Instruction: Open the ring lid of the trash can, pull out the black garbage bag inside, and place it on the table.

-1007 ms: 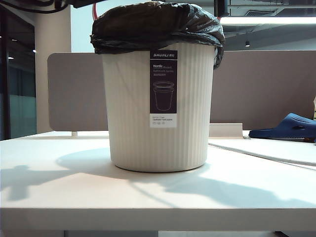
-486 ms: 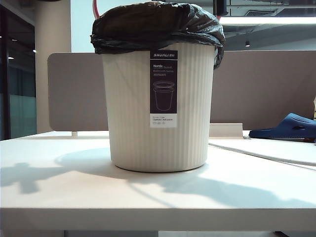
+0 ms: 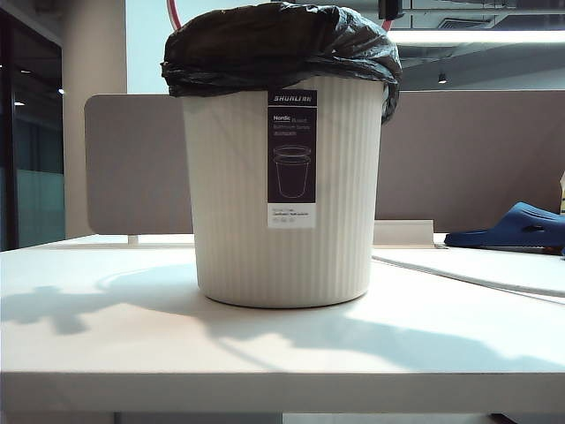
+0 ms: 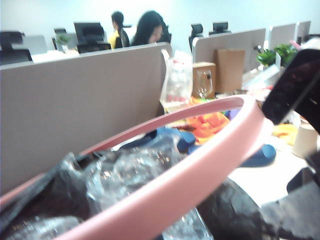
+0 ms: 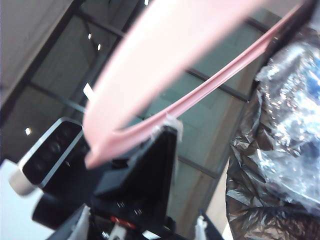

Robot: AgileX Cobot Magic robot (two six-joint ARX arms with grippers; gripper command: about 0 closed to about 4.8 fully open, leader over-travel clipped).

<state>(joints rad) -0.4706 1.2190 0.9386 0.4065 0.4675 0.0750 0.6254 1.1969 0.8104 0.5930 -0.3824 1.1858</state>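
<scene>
Grips the ring lid (image 5: 165, 75) with the left claw (image 5: 167, 131), jaws narrow on the thin pink hoop, up above the mouth of the trash can (image 3: 238, 194). Places the right claw (image 4: 292, 82) just beside the hoop's far side, its jaws part open; cannot tell whether they touch the hoop. Finds the hoop tilted over the black garbage bag (image 4: 65, 195), which fills the can and drapes over its rim.

Counts two claws, one ring lid, one black garbage bag, one trash can, one counter (image 3: 106, 344). Counts also one dark label (image 3: 292, 159) on the can's front, two blue slippers (image 3: 516, 225) and one grey-brown partition (image 3: 132, 168) behind.

Gets the whole can, standing upright mid-counter, from the exterior view only, with mere slivers of pink at the top edge. Gets the hoop's full sweep from the wrist views only, and the bag's glossy crinkles from the exterior view too.
</scene>
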